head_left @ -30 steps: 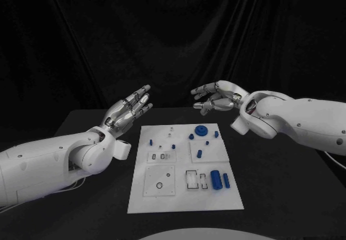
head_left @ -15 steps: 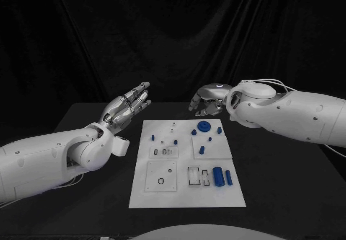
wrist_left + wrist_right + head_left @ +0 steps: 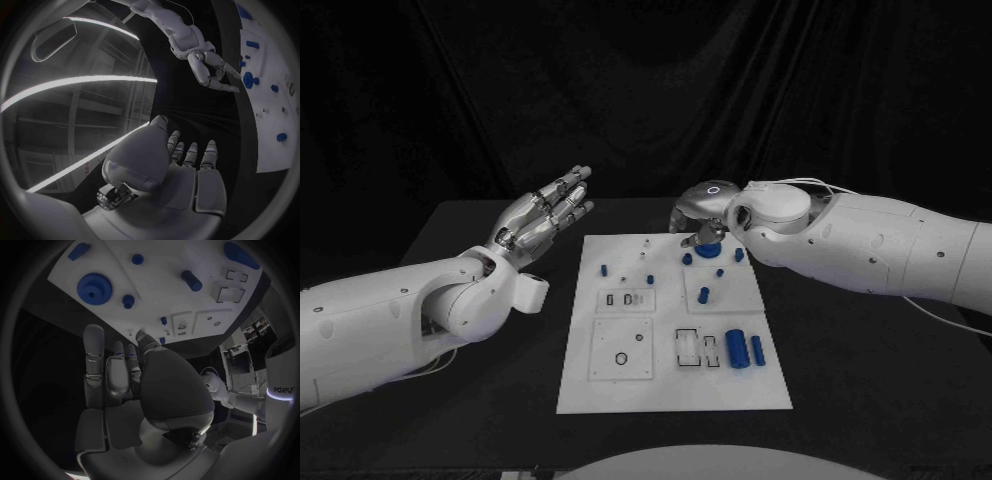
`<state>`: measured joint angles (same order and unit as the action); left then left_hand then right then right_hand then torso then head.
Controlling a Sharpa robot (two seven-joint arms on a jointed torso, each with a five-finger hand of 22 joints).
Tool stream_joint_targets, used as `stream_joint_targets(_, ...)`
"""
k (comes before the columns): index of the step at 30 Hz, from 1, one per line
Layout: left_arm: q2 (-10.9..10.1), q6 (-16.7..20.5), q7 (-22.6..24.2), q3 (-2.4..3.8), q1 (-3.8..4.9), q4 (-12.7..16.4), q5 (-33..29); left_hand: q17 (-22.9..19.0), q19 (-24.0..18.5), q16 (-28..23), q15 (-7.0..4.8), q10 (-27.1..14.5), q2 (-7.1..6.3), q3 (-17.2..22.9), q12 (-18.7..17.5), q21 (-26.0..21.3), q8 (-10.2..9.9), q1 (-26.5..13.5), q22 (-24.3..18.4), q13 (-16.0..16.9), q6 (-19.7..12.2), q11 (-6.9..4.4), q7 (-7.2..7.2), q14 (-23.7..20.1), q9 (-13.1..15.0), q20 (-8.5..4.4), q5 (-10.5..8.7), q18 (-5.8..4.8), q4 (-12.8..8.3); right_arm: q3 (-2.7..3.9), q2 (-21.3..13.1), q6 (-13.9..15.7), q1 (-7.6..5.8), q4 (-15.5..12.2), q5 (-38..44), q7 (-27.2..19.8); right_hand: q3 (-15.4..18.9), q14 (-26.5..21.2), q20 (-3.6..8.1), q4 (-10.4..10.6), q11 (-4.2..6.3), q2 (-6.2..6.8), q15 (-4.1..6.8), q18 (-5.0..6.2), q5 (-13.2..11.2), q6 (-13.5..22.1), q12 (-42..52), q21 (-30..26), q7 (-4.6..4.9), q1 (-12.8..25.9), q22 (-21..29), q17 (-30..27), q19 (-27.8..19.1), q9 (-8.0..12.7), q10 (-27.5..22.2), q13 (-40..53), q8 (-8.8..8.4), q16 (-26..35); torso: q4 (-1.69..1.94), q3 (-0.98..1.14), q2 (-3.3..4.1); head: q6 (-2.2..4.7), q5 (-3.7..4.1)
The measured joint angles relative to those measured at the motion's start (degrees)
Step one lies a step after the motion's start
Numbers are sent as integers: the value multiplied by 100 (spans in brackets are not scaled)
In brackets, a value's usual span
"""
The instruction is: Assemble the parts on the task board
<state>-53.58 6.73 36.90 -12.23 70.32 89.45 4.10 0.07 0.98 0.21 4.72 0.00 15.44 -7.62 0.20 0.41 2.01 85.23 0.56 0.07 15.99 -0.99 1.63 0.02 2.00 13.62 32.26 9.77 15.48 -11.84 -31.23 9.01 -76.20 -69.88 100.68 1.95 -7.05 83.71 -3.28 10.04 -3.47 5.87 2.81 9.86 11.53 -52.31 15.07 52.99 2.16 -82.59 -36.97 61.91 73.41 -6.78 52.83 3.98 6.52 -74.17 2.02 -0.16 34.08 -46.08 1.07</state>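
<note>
We see the right hand (image 3: 700, 214) hanging over the far edge of the task board (image 3: 672, 390), fingers pointing down toward the blue gear (image 3: 708, 248) that lies there. From the right wrist view the fingers (image 3: 94, 360) are partly curled, the thumb brought in towards them, with nothing between them, and the gear (image 3: 94, 288) sits apart from their tips; we cannot make out any contact. The hand is partly open and empty.

The left hand (image 3: 545, 212) is raised to the left of the board's far end, palm flat, fingers extended and slightly spread, holding nothing. In its own wrist view the fingers (image 3: 190, 152) point out over the black table (image 3: 862, 350), well apart from the white board (image 3: 275, 135).

Moving outward across the board, we find small blue pegs (image 3: 688, 259) just nearer than the gear, another blue peg (image 3: 604, 270) toward the left side, and a short blue cylinder (image 3: 704, 294) near the middle. At the near right lie two larger blue cylinders (image 3: 736, 349) side by side, next to a rectangular slot (image 3: 685, 347). A black ring (image 3: 622, 357) rests on the near-left square panel. The board lies flat in the middle of the table, between the two arms.
</note>
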Motion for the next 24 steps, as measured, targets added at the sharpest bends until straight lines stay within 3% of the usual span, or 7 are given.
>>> stream_joint_targets(9,16,-90,-45,1,0,-38,4,1,21,0,0,0,-1,15,0,25,0,43,6,-2,-1,0,1,0,0,21,0,0,-15,2,88,26,91,151,164,11,-33,0,10,33,17,75,0,0,-71,0,0,92,0,75,-124,48,-11,-22,63,25,-21,-39,8,-1,-1,-68,-19)
stream_joint_targets(12,16,-115,-56,1,0,-52,5,1,23,0,32,0,-1,31,0,25,0,43,13,-2,-1,0,1,-9,-1,23,22,0,0,2,112,18,104,188,191,15,-137,0,8,-11,20,75,0,0,286,5,-43,135,-5,75,-196,47,-115,-42,60,32,-71,-39,16,1,-1,-85,-9)
stream_joint_targets(14,16,-132,-61,1,0,-58,5,1,41,0,42,0,-1,31,0,25,-1,43,19,-2,-1,0,1,0,-1,41,22,0,1,2,125,7,115,216,204,17,-166,0,8,-8,38,79,0,0,400,45,-43,138,-44,79,-221,41,-115,-42,37,32,-99,-39,20,1,-2,-100,-8)
stream_joint_targets(24,39,-214,-84,0,0,-97,8,2,41,0,42,0,-24,31,0,45,-1,65,23,-1,-1,0,1,1,-1,41,22,0,1,3,136,-75,159,310,236,16,-182,-1,9,8,8,143,0,0,442,108,-66,156,-107,143,-270,43,-155,-41,7,45,-132,-38,23,1,-14,-164,-38)
